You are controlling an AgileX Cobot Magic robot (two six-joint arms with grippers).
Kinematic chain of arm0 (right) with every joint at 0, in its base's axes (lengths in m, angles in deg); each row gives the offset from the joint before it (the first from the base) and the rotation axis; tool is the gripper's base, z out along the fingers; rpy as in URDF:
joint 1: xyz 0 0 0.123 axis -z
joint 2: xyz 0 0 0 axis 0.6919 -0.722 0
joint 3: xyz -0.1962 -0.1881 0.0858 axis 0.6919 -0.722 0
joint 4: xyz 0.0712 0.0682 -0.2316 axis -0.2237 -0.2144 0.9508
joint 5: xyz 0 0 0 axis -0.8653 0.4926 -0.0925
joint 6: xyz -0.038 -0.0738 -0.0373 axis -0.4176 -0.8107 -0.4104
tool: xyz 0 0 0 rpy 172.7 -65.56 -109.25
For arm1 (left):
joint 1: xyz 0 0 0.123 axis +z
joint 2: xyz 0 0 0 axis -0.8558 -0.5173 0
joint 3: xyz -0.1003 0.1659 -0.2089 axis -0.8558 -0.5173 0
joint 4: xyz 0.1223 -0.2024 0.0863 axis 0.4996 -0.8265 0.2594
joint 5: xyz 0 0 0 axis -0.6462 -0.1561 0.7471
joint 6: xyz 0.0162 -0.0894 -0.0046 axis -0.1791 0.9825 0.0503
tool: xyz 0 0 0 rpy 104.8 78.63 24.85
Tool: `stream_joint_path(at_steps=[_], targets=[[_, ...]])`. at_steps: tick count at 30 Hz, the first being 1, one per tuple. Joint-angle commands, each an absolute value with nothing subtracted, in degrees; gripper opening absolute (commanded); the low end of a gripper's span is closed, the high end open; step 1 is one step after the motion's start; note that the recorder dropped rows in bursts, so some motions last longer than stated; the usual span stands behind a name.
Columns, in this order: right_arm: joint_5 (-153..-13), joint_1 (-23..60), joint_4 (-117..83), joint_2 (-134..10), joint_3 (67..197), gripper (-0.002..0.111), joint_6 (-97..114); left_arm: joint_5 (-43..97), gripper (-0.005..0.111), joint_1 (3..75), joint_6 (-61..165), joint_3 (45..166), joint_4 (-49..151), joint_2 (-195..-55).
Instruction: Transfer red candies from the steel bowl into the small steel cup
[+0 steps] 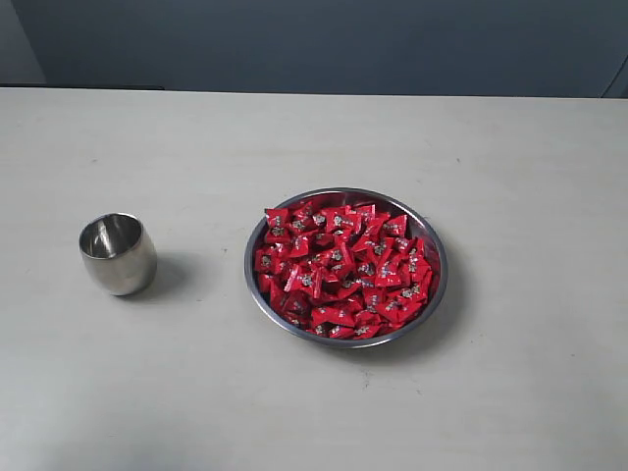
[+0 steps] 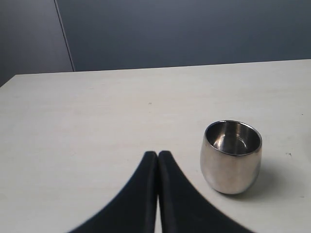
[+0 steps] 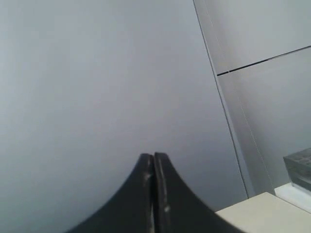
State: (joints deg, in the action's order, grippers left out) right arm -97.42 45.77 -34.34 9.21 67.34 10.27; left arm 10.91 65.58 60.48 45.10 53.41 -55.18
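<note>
Red candies, their print unreadable

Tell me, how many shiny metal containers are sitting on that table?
2. The small steel cup stands empty on the left; the steel bowl sits to its right, heaped with red candies. None seems hidden.
</note>
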Motion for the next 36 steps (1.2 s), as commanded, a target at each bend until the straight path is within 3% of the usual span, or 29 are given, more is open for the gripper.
stream_joint_path(at_steps=[1, 36], targets=[[-98.9, 46.0, -34.8, 9.6, 67.2, -0.001, 10.3, 11.0, 0.0, 65.6, 60.5, 44.9, 53.3, -54.9], [-111.0, 46.0, -32.8, 9.4, 67.2, -0.001, 24.2, 11.0, 0.0, 65.6, 60.5, 44.9, 53.3, -54.9]])
